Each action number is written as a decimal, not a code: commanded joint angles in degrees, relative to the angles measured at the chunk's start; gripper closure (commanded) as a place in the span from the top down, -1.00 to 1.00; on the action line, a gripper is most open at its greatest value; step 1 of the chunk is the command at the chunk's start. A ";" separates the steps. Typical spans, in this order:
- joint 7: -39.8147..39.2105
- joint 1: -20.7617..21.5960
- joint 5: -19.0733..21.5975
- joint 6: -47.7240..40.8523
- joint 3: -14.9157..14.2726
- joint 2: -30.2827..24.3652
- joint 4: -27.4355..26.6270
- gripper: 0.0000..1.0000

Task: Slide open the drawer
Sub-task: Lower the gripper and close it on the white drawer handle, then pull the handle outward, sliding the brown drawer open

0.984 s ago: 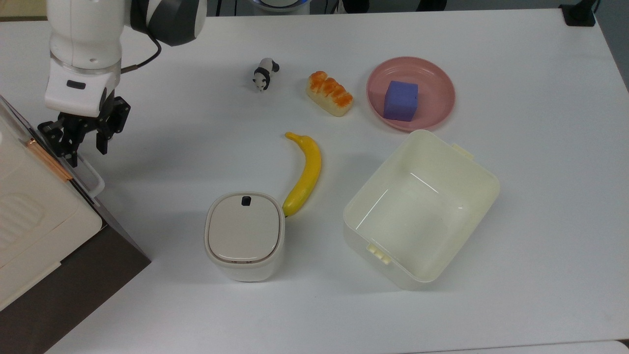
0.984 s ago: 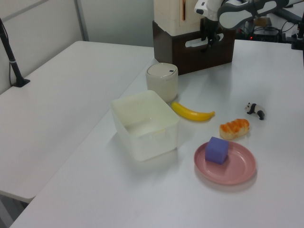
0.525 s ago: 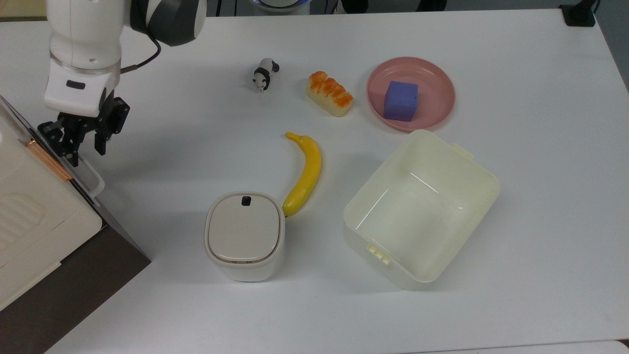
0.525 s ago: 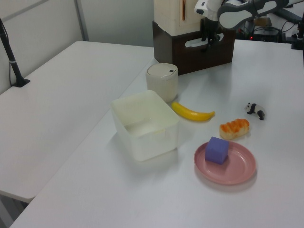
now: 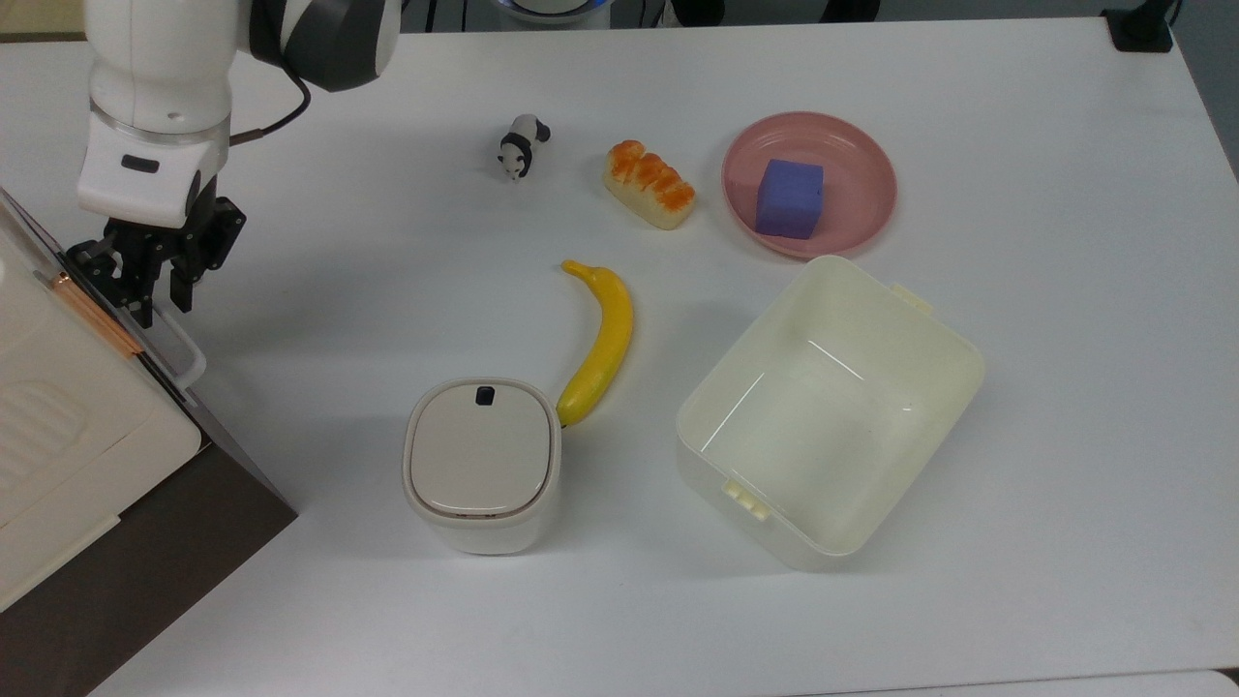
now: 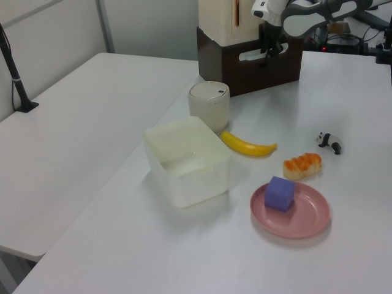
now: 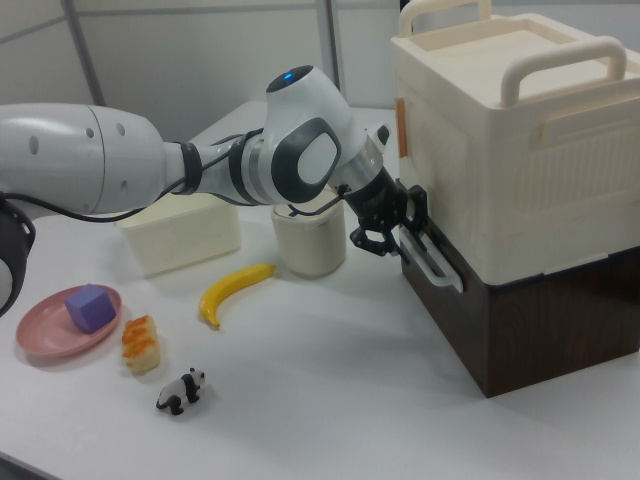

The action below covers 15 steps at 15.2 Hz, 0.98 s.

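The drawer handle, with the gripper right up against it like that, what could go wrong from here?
1. The gripper sits at one end of the white handle, not its middle, so a pull may skew the drawer and jam it.
2. A heavy-looking cream appliance rests on the cabinet; a hard tug could shift the whole stack.
3. Pulling outward heads toward the lidded bin.

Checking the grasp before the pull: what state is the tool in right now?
Tool: open, fingers straddling the drawer's white handle, not yet closed on it.
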 commanded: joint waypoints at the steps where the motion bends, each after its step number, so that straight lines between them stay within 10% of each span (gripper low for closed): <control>1: -0.52 -0.21 -1.11 1.87 0.03 -0.03 -0.58 -0.68; 15: -0.17 0.41 -1.02 1.87 -0.06 -0.73 -2.94 -1.00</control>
